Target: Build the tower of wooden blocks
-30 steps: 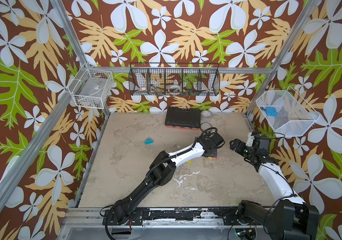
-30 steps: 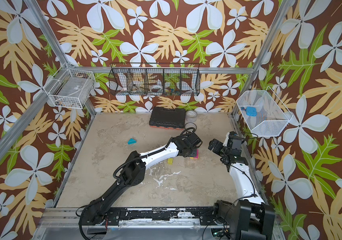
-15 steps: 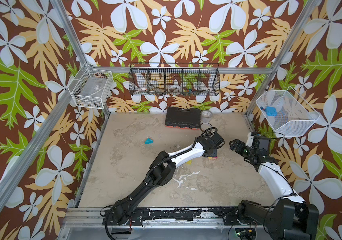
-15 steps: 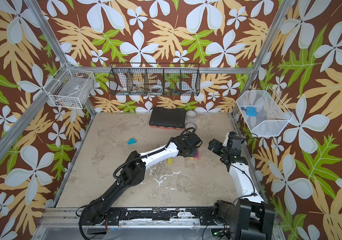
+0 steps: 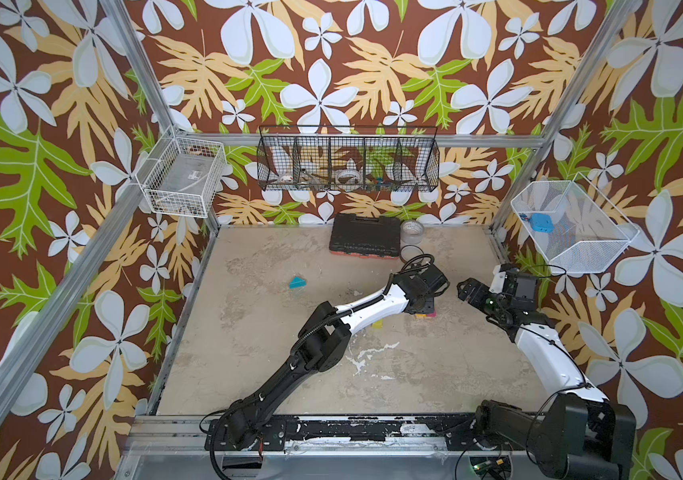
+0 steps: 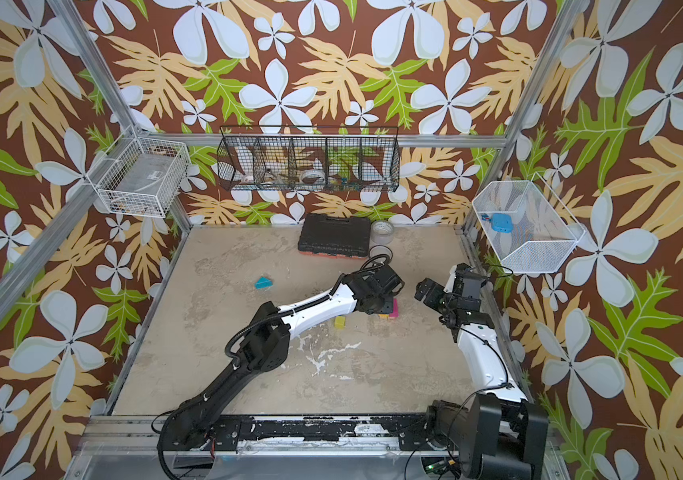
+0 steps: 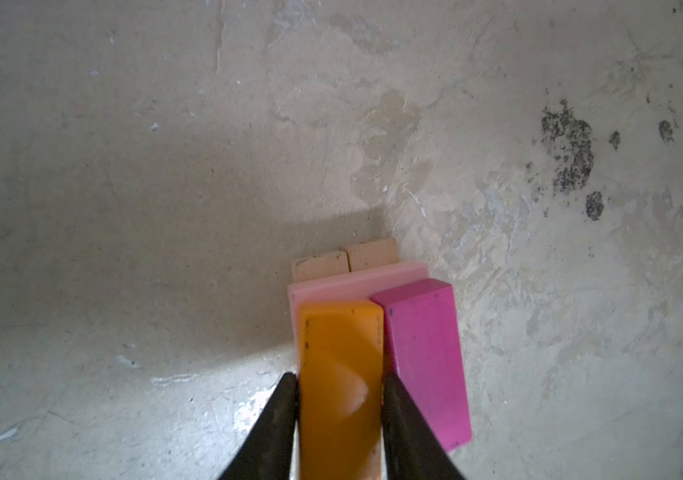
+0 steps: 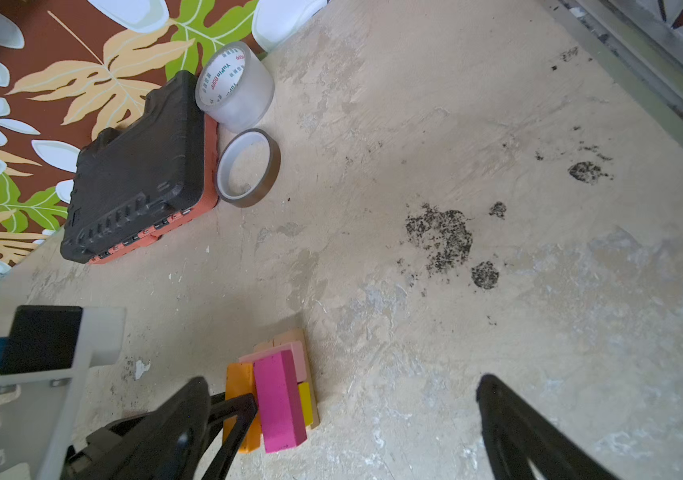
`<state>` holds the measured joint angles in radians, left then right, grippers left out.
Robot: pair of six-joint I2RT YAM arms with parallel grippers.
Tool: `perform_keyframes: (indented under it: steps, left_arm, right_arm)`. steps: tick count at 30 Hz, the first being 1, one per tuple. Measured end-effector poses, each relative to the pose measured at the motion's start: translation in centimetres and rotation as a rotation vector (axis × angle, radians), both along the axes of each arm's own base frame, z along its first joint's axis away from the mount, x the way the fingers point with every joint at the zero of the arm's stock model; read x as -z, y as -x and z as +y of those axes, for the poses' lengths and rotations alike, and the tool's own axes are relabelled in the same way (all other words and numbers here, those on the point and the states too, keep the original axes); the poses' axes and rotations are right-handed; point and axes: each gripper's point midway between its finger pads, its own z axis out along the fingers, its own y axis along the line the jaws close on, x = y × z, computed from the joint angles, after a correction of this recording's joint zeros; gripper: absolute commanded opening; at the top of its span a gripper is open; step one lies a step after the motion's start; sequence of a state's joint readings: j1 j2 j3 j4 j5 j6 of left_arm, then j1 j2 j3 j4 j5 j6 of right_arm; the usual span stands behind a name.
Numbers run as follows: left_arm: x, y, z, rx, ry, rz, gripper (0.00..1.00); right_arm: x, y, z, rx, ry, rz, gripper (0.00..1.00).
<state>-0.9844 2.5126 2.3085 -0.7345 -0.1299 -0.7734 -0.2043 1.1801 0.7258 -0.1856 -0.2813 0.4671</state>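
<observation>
The table (image 5: 269, 353) under my arms is a worn beige slab with white scrapes (image 5: 367, 355) near its middle and patches of dark specks (image 8: 439, 237). At its far edge lies a black tool case (image 5: 364, 236). Just beside the case's right end are a clear tape roll (image 5: 412, 229) and a thin brown tape ring (image 8: 248, 172), which lies flat. A teal wedge (image 5: 297, 282) lies alone, left of centre. A yellow cube (image 6: 340, 321) sits near two plain wood planks (image 7: 346, 261) laid side by side.
</observation>
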Motion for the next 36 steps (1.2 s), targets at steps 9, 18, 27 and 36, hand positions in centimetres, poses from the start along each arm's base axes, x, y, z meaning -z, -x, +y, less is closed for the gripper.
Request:
perform_keyframes:
  steps: [9, 18, 27, 36]
  left_arm:
    - [-1.8, 0.7, 1.0, -0.001, 0.014, -0.011, 0.42]
    - [-0.9, 1.7, 2.4, -0.004, 0.010, 0.001, 0.37]
    - [-0.2, 2.3, 2.6, -0.012, 0.043, 0.018, 0.37]
    - [-1.0, 2.0, 1.4, 0.002, 0.093, 0.012, 0.37]
  right_arm:
    - [4.1, 1.3, 0.3, 0.026, -0.048, 0.079, 0.94]
    - [9.0, 3.1, 1.1, 0.058, -0.125, 0.166, 0.88]
    - [10.3, 2.2, 1.8, 0.036, -0.163, 0.174, 0.86]
    - [10.3, 1.0, 2.3, 0.008, -0.153, 0.158, 0.86]
